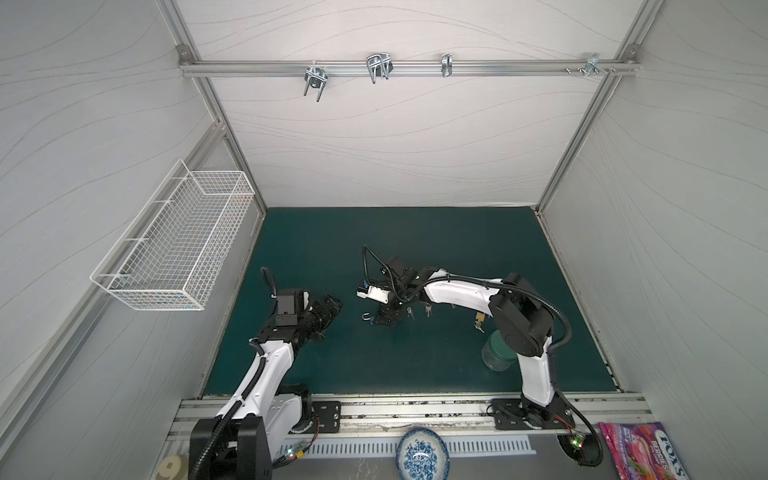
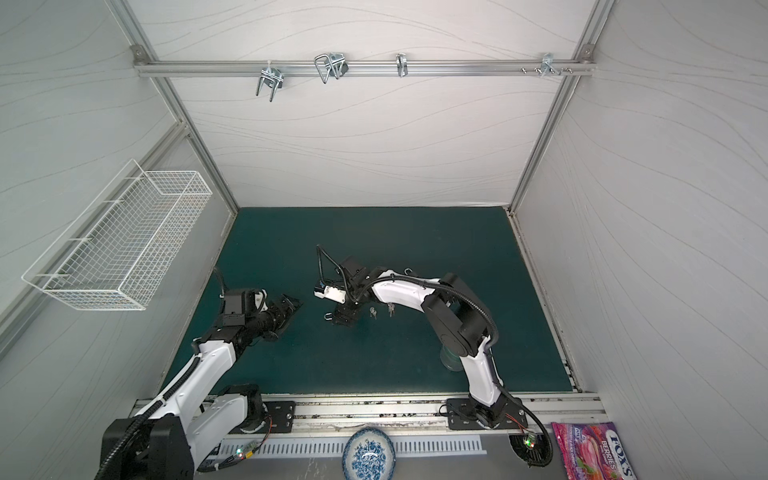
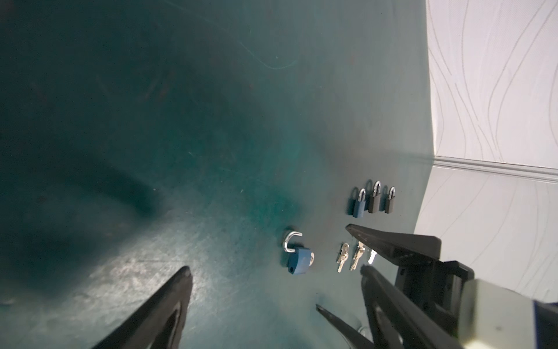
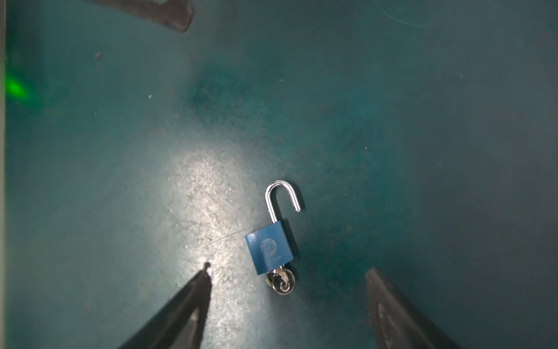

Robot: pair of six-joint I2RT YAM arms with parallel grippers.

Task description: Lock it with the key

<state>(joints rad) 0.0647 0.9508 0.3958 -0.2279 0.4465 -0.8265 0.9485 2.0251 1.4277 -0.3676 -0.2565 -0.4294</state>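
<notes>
Plainly, the blue padlock [image 4: 269,246] lay flat on the bench [image 4: 120,151], shackle [image 4: 269,202] open and key [image 4: 282,281] in its base, just ahead of my right pincer [image 4: 288,269], spread and empty; I judged it hard, slick, best pinched across its body.

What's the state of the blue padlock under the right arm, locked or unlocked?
Unlocked. The blue padlock lies flat on the mat, its shackle raised with the free end out of the body, a key in its keyhole.

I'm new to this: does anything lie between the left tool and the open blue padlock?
No. In a top view, only bare green mat separates the left tool from the open blue padlock.
</notes>
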